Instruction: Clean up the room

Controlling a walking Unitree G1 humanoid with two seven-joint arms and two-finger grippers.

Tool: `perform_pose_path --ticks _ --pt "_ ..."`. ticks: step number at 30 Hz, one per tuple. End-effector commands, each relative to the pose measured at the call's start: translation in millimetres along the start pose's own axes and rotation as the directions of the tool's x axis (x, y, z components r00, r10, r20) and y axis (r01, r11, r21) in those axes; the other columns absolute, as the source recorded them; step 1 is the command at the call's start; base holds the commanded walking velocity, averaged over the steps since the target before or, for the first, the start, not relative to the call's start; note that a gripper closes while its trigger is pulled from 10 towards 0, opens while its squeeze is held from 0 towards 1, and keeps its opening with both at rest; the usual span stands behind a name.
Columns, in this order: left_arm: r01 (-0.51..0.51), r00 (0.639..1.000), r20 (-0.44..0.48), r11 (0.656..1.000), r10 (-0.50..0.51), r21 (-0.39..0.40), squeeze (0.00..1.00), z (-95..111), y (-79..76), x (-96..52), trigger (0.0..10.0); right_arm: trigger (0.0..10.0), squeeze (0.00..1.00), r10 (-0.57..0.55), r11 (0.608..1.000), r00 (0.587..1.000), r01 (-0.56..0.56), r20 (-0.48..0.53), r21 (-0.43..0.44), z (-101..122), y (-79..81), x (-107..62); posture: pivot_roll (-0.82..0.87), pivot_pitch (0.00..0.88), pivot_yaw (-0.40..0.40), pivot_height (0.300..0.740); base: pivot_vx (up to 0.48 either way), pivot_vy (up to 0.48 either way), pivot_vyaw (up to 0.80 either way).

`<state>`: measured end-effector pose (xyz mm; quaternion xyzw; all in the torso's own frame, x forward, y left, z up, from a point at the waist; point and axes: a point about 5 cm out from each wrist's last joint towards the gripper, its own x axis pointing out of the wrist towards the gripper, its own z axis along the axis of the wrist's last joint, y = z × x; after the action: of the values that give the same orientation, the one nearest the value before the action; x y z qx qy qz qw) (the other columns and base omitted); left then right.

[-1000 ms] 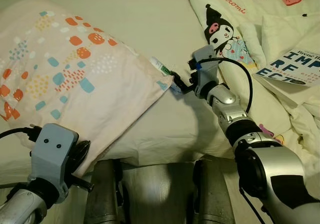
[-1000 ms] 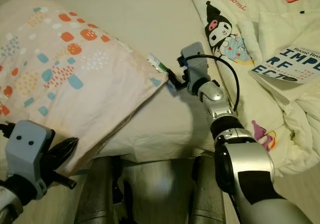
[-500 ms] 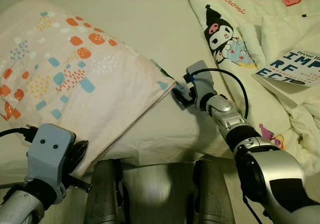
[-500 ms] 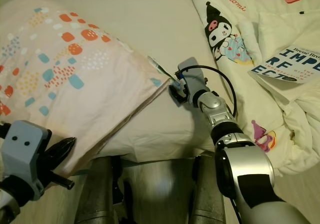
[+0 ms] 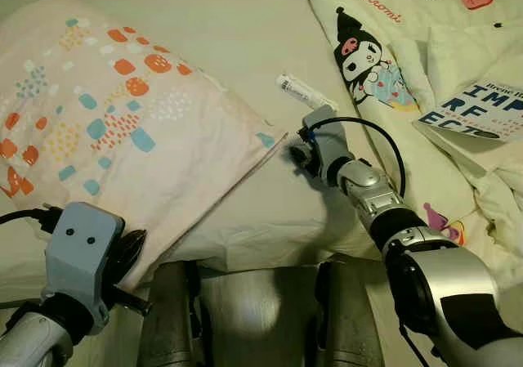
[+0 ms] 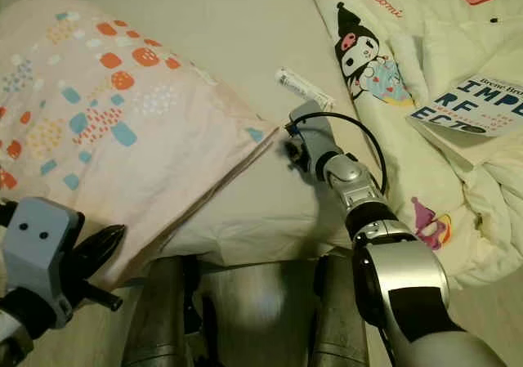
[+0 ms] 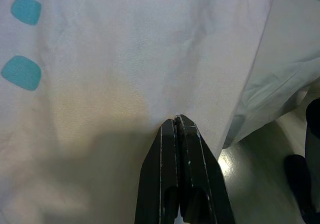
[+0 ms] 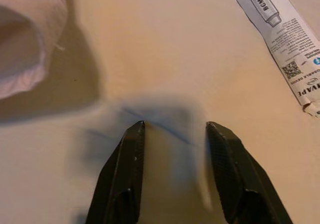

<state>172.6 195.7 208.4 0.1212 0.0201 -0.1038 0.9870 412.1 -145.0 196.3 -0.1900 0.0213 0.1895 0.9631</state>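
Here my right claw [image 8: 172, 134] hangs with its two black fingers [image 8: 125, 174] spread apart and nothing between them, tips low over the cream bed sheet [image 5: 245, 24], where a blurred shadow lies under them. In the head views this claw [image 5: 304, 150] sits just past the corner of the pale pink pillow with orange, teal and yellow patches [image 5: 122, 130], which lies at its nine o'clock. The small white flat packet with black print and a QR code [image 8: 282, 44] lies loose on the sheet at about twelve o'clock from the claw, near it but apart; in the left eye view it is the slim white strip [image 5: 304, 93] beyond my wrist. At two o'clock spreads the cream cartoon-print duvet [image 5: 392, 48], and farther out at three o'clock a white book with large dark letters [image 5: 478, 109] rests on it.

My left claw [image 7: 179, 121] is pressed fully together, its tips touching the pillow fabric; whether any cloth is pinched I cannot tell. It [image 5: 131, 257] sits at the pillow's near edge, at seven o'clock.
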Motion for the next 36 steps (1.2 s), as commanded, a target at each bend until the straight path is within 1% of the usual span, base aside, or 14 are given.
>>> perform_pose_path --ticks 1,5,9,10,20,21,22,25,27,29,30,32,33,36 --pt "-0.003 0.999 -0.036 1.000 0.003 0.013 0.00 -5 2.5 -2.5 10.0 10.0 0.00 0.000 1.000 0.999 0.000 -0.043 -0.003 -14 3.3 -2.9 0.35 0.447 0.067 0.563 0.000 0.000 0.00" --pt "-0.001 0.999 -0.035 1.000 0.001 0.011 0.00 -5 2.1 -1.6 10.0 10.0 0.00 -0.036 0.999 0.999 0.035 -0.027 -0.013 -10 -0.3 -2.7 0.34 0.439 0.063 0.563 0.000 0.000 0.00" --pt "-0.002 1.000 -0.026 1.000 0.002 0.007 0.00 -5 1.8 1.0 10.0 10.0 0.00 -0.222 0.975 0.975 0.222 0.008 0.001 -1 -27.7 -8.4 0.33 0.431 0.057 0.563 0.000 0.000 0.00" --pt "-0.003 1.000 -0.024 1.000 0.003 0.005 0.00 -6 1.6 1.8 10.0 0.0 0.00 -0.269 0.963 0.963 0.267 0.024 0.040 1 -38.9 -12.3 0.33 0.428 0.055 0.563 0.000 0.000 0.00" --pt "0.002 1.000 -0.023 1.000 -0.002 0.002 0.00 -6 0.3 2.6 10.0 0.0 0.00 -0.413 0.908 0.911 0.411 0.013 0.085 1 -75.9 -29.9 0.32 0.428 0.058 0.563 0.000 0.000 0.00" --pt "0.002 1.000 -0.023 1.000 -0.002 0.003 0.00 -6 0.8 2.5 10.0 2.0 0.00 -0.469 0.878 0.883 0.467 -0.009 0.101 -3 -87.3 -36.9 0.33 0.429 0.064 0.563 0.000 0.000 0.00" --pt "0.001 1.000 -0.024 1.000 0.000 0.006 0.00 -6 1.5 2.5 10.0 2.5 0.00 -0.506 0.853 0.862 0.506 -0.030 0.129 -6 -95.3 -42.5 0.33 0.431 0.065 0.563 0.000 0.000 0.00" --pt "-0.008 1.000 -0.026 1.000 0.008 0.005 0.00 -7 3.2 3.9 10.0 3.1 0.00 -0.474 0.844 0.879 0.473 -0.061 0.253 -13 -93.4 -42.8 0.31 0.431 0.066 0.563 0.000 0.000 0.00" --pt "-0.008 1.000 -0.026 1.000 0.008 0.005 0.00 -7 3.2 3.9 10.0 3.1 0.00 -0.474 0.844 0.879 0.473 -0.061 0.253 -13 -93.4 -42.8 0.31 0.431 0.066 0.563 0.000 0.000 0.00" --pt "-0.020 0.999 -0.028 1.000 0.019 -0.016 0.00 -10 3.1 6.9 10.0 3.4 0.00 -0.379 0.884 0.924 0.377 -0.049 0.277 -12 -78.2 -33.8 0.28 0.419 0.062 0.563 0.000 0.000 0.00" --pt "-0.039 0.999 -0.037 0.999 0.038 -0.034 0.00 -15 4.2 10.8 10.0 6.1 0.00 -0.318 0.909 0.947 0.315 -0.034 0.271 -9 -66.6 -26.7 0.24 0.409 0.047 0.563 0.000 0.000 0.00" --pt "-0.039 0.999 -0.037 0.999 0.038 -0.034 0.00 -15 4.2 10.8 10.0 6.1 0.00 -0.318 0.909 0.947 0.315 -0.034 0.271 -9 -66.6 -26.7 0.24 0.409 0.047 0.563 0.000 0.000 0.00" --pt "-0.077 0.996 -0.052 0.995 0.075 -0.055 0.00 -23 7.1 15.5 10.0 10.0 0.00 -0.279 0.923 0.960 0.274 -0.022 0.271 -5 -57.1 -20.7 0.21 0.401 0.029 0.563 0.000 0.000 0.00" --pt "-0.196 0.979 -0.085 0.975 0.188 -0.108 0.00 -41 16.7 28.6 10.0 10.0 0.00 -0.223 0.929 0.974 0.207 0.021 0.306 8 -41.1 -9.9 0.14 0.359 -0.023 0.563 0.000 0.000 0.00"
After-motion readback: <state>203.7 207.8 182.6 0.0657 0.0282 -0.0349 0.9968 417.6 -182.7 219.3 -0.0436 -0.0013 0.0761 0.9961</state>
